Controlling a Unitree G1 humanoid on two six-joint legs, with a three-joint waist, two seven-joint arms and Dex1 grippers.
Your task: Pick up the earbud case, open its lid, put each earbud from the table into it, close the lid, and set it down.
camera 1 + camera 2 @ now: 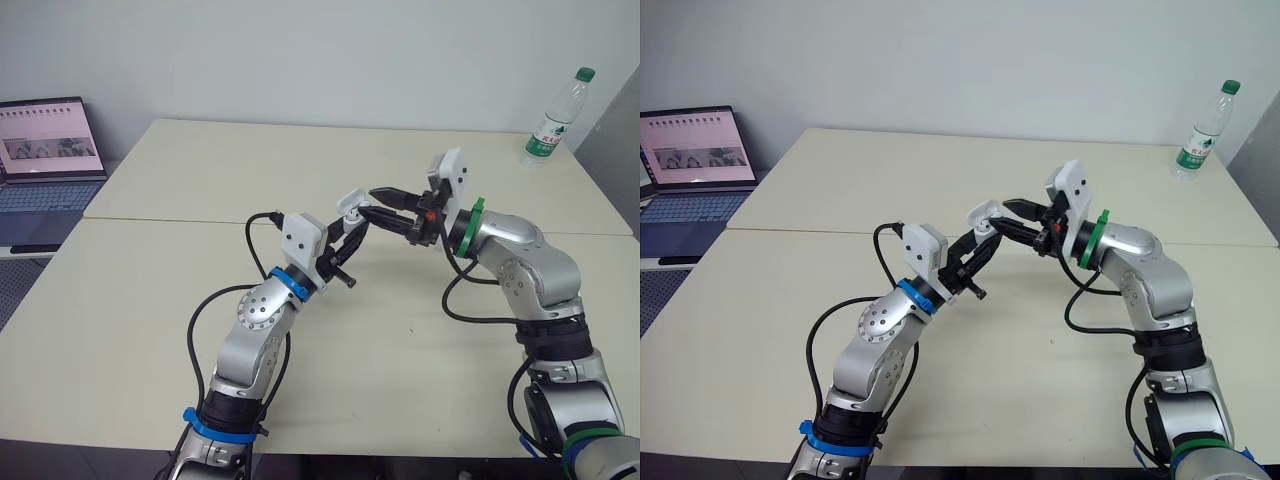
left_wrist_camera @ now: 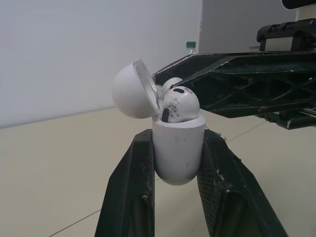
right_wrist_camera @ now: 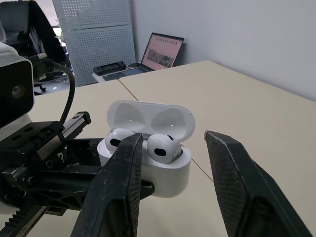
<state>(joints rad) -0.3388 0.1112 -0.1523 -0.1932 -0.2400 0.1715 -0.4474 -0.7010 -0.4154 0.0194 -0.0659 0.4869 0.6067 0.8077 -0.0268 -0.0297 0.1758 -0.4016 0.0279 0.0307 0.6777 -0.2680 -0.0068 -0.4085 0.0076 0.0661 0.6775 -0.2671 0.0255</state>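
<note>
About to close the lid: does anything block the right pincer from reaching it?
Nothing visible does. The open right pincer sits right at the earbud case, held in the left pincer, its lid raised.

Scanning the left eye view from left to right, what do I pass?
Open laptop with lit screen → white earbud case, lid open, held in the left gripper → right gripper → clear plastic water bottle with green cap.

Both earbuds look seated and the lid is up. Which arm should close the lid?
Right. The left tool is shut on the earbud case, holding it off the table. The right tool is open, empty and beside the raised lid.
</note>
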